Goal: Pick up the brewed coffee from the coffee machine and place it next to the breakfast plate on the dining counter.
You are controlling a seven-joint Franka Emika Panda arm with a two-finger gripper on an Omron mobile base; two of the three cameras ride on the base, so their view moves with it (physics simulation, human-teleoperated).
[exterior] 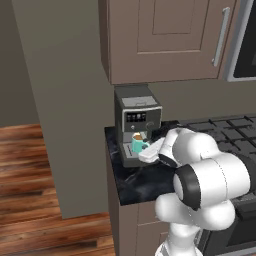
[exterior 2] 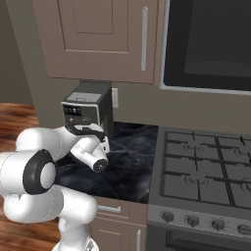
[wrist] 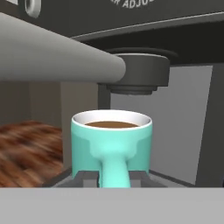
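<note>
Because the mug point(wrist: 111, 144) sits straight ahead under the coffee machine point(exterior: 136, 120) spout, handle toward the claw point(exterior: 143, 148), its jaws pinch that handle.

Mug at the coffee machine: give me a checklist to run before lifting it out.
1. Mug upright on the drip tray, coffee inside: ok.
2. Handle faces the hand, centred in the hand view: ok.
3. Gripper shut at the mug: ok; the fingers clamp the handle: ok.
4. Spout directly over the mug, so headroom for a straight lift: not ok; draw the mug outward first.
5. Coffee machine standing square on the counter: ok.
6. Way back over the counter, toward the arm: ok.
</note>
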